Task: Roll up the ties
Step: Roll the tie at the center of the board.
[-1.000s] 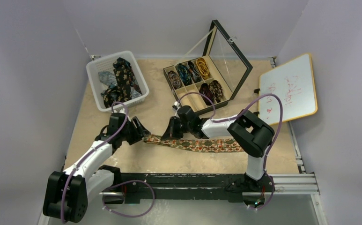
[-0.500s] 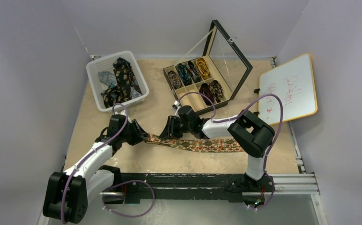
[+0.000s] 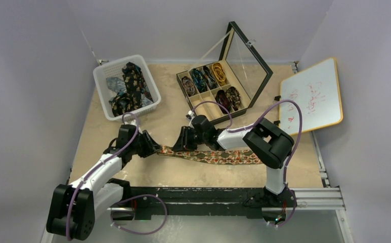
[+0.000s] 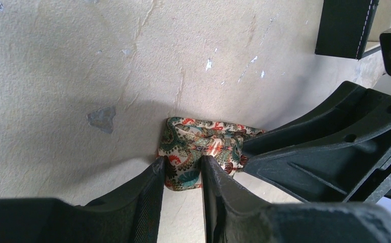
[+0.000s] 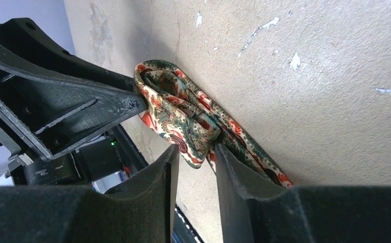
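Currently the paisley necktie [image 3: 218, 156] lies flat on the beige tabletop [image 3: 197, 168] in front of both arm bases, running left to right. It has a cream ground with red and teal figures. Its left end is folded over on itself into a small loose loop. The rest stretches to the right, and its far end sits below the right arm's elbow in the top view.

Left gripper [image 3: 156, 148]: low at the folded end, reaching from the left. In the left wrist view the jaws are narrow. The fold sits between the two fingers [image 4: 145, 197] and fills the gap, with fabric against both inner faces. The jaws are still closing on the fold.

Right gripper [image 3: 180, 146]: just right of the left one, with its tips facing it, the two almost meeting at the fold. In the right wrist view the jaws are narrow and straddle the doubled strip just behind the loop. Cloth touches both fingers [image 5: 236, 192]. I cannot tell whether it is clamped or only enclosed. In this view one left-gripper fingertip touches the loop's open end.

Elsewhere on the table:
- White plastic basket [image 3: 100, 76], far left, holding loose ties [image 3: 132, 81] in a heap of dark florals.
- Black compartment box [image 3: 180, 81], far centre, with its glass lid [image 3: 249, 58] propped open.
- Coiled ties [image 3: 218, 73] in the box's far row and in the two right-hand compartments of its near row.
- Whiteboard [image 3: 312, 96] with red writing, leaning at the right wall, well apart from the necktie.
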`<state>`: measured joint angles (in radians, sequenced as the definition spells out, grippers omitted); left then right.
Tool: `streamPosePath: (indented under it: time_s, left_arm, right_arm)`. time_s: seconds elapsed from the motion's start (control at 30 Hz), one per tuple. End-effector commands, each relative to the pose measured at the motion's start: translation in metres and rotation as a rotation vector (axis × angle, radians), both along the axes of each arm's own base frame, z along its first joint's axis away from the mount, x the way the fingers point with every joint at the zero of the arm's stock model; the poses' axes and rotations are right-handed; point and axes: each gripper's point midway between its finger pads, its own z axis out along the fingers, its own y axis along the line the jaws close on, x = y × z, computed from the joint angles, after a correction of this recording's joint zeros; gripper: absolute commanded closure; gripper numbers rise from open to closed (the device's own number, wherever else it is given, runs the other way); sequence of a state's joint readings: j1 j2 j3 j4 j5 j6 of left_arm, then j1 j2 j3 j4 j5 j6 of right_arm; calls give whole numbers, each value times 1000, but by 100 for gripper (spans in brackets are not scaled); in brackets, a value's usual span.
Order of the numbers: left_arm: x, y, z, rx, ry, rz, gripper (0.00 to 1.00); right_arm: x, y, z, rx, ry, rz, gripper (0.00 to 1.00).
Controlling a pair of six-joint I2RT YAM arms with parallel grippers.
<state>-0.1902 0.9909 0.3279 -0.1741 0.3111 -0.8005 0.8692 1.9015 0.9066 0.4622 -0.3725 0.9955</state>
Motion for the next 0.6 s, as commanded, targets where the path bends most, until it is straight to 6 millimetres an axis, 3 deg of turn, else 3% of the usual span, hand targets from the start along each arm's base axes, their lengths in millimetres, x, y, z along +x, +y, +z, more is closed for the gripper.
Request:
streamPosePath:
  time_s: [0.0, 0.37, 0.57]
  left_arm:
    - [0, 0, -2, -16, -10, 10, 70]
    - [-3, -1, -8, -27, 11, 11, 74]
    - [-3, -1, -5, -23, 5, 8, 73]
  right_arm:
    - [2, 0, -1, 9, 6, -12, 64]
    - [1, 8, 2, 51, 11, 6, 72]
    - [5, 6, 15, 50, -20, -5, 93]
